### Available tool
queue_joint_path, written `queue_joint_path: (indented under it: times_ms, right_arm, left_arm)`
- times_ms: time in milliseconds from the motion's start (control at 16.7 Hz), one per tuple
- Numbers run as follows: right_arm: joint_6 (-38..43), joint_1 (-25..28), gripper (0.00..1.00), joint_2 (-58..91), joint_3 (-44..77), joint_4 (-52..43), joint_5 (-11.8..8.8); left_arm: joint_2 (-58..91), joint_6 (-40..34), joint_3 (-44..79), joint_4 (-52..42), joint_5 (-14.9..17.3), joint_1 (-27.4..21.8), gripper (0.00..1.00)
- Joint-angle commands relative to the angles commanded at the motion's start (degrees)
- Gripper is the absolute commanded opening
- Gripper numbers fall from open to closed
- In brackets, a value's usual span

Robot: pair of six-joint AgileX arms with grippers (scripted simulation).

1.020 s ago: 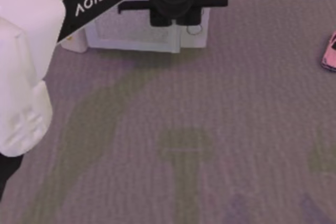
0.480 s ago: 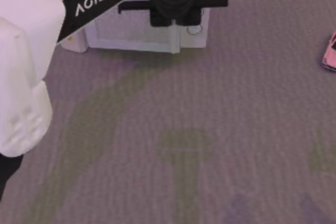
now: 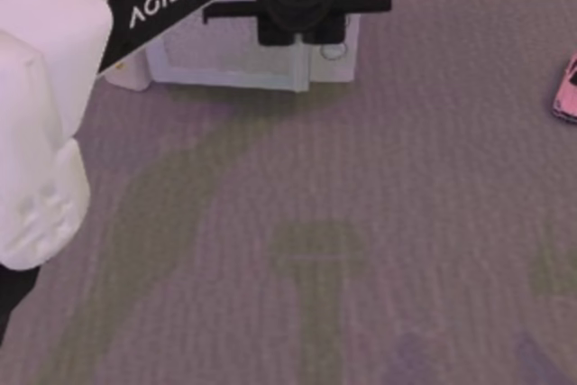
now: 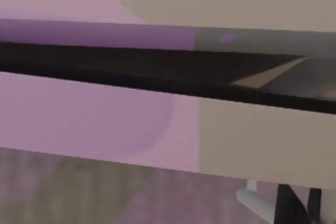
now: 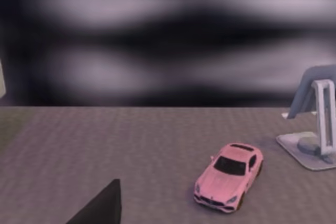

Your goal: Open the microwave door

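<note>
Microwave (image 3: 252,65) top, left of centre; toy car (image 3: 567,89) right edge.

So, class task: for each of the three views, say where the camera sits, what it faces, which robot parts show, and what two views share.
Top view: above the table, looking down; the left arm reaches to the microwave, left gripper at the microwave door.
Left wrist view: very close to a dark gap between pale panels; no gripper clearly seen.
Right wrist view: low over the table, facing a pink toy car and a grey stand.
Shared: the car, also in the top view.
</note>
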Motion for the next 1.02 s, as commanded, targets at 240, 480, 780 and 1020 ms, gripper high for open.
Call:
queue_joint_path:
  times_ms: [240,480,780,1020]
  right_arm:
    - [0.0,0.0,1.00,0.0,0.0,0.0,0.0]
    - [0.0,0.0,1.00,0.0,0.0,0.0,0.0]
    - [0.0,0.0,1.00,0.0,0.0,0.0,0.0]
    - [0.0,0.0,1.00,0.0,0.0,0.0,0.0]
  left_arm:
    - [-2.2,1.9,-3.6,1.8,0.5,0.2,0.00]
    - [-5.6,4.7,-9.3,4.8,1.6,0.5,0.00]
    - [-6.1,5.2,-10.1,5.3,1.9,0.5,0.00]
    - [-6.1,5.2,-10.1,5.3,1.9,0.5,0.00]
